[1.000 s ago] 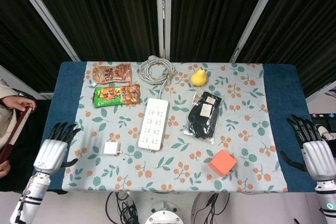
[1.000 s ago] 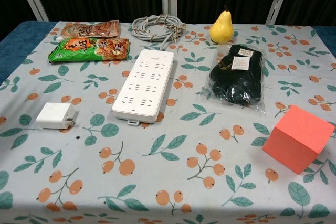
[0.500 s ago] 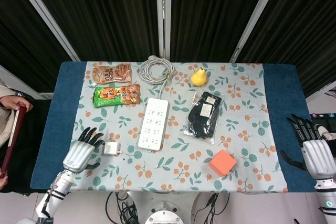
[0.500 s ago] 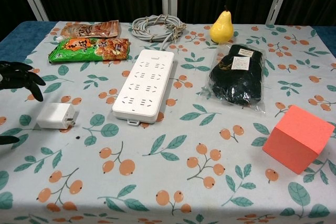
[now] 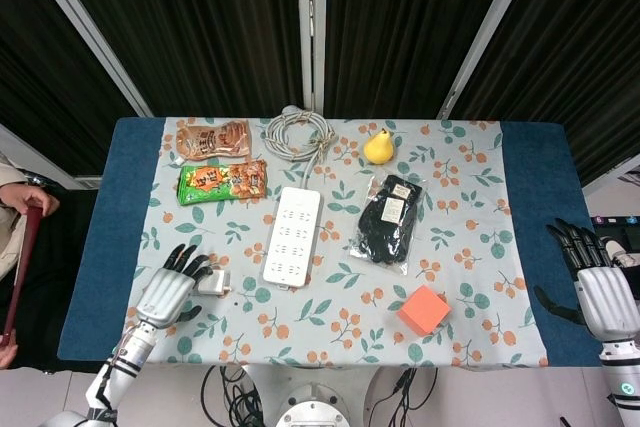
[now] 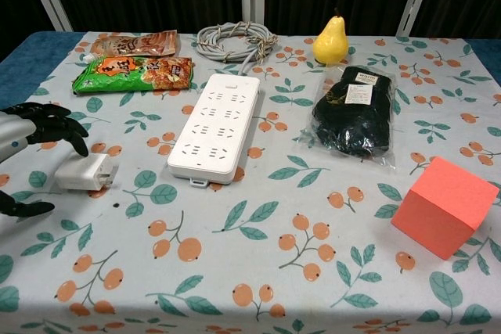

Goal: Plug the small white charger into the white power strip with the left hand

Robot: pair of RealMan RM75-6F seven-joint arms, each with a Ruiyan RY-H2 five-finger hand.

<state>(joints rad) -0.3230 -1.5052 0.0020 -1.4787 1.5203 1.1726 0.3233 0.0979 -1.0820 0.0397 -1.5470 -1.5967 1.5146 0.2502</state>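
Note:
The small white charger (image 5: pixel 213 282) (image 6: pixel 82 173) lies flat on the floral cloth, left of the white power strip (image 5: pixel 292 234) (image 6: pixel 216 125). My left hand (image 5: pixel 168 291) (image 6: pixel 31 140) hovers just left of and over the charger, fingers spread above it and thumb low beside it, holding nothing. The power strip lies lengthwise at the table's middle, its grey cable (image 5: pixel 298 134) (image 6: pixel 233 40) coiled behind it. My right hand (image 5: pixel 598 293) hangs open off the table's right edge, seen only in the head view.
Two snack packets (image 5: pixel 222 180) (image 6: pixel 133 73) lie at the back left, a yellow pear (image 5: pixel 379 147) (image 6: pixel 330 39) at the back, a bagged black item (image 5: pixel 390 219) (image 6: pixel 352 111) right of the strip, an orange block (image 5: pixel 423 309) (image 6: pixel 445 205) at front right. A person (image 5: pixel 18 209) sits at far left.
My left hand has moved right from the table's left edge onto the cloth and now reaches over the charger. The right hand has not moved.

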